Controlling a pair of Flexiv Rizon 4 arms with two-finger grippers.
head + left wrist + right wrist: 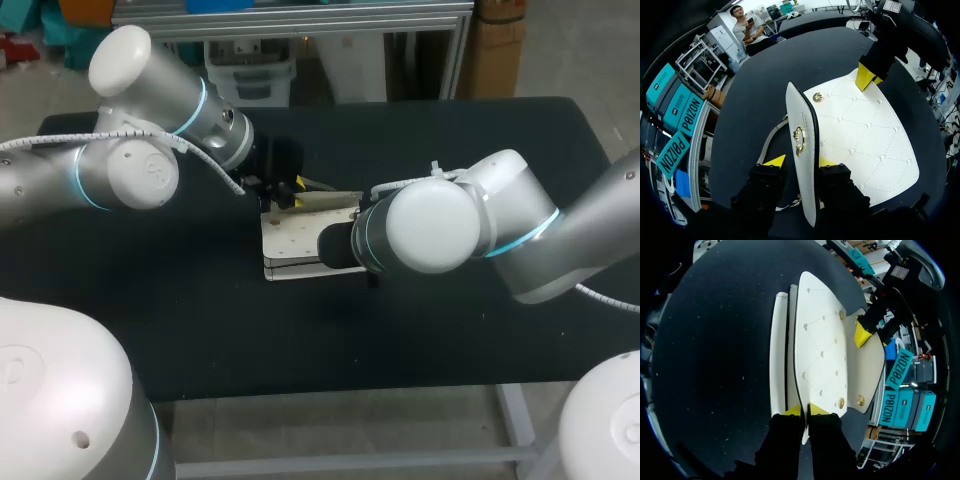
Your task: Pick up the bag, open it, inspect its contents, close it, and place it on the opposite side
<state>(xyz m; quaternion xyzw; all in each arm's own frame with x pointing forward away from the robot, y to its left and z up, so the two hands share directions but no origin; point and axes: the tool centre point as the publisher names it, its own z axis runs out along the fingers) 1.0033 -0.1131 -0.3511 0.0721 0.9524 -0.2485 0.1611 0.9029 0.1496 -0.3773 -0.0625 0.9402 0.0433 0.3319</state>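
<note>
A white quilted bag (295, 245) lies flat in the middle of the black table. Its flap (802, 125), with a gold clasp (798, 140), stands up edge-on between the fingers of my left gripper (800, 162), which touch it from both sides. In the head view the left gripper (287, 192) is at the bag's far edge. My right gripper (805, 410) is shut on the thin edge of the quilted panel (820, 350) at the opposite side. In the head view my right wrist hides its fingers. A yellow fingertip (864, 77) of the left gripper shows at the far edge of the bag.
The black table (200, 330) is bare cloth all around the bag. A strap (771, 142) trails from the bag beside my left fingers. The table's front edge (330, 392) runs close below the arms.
</note>
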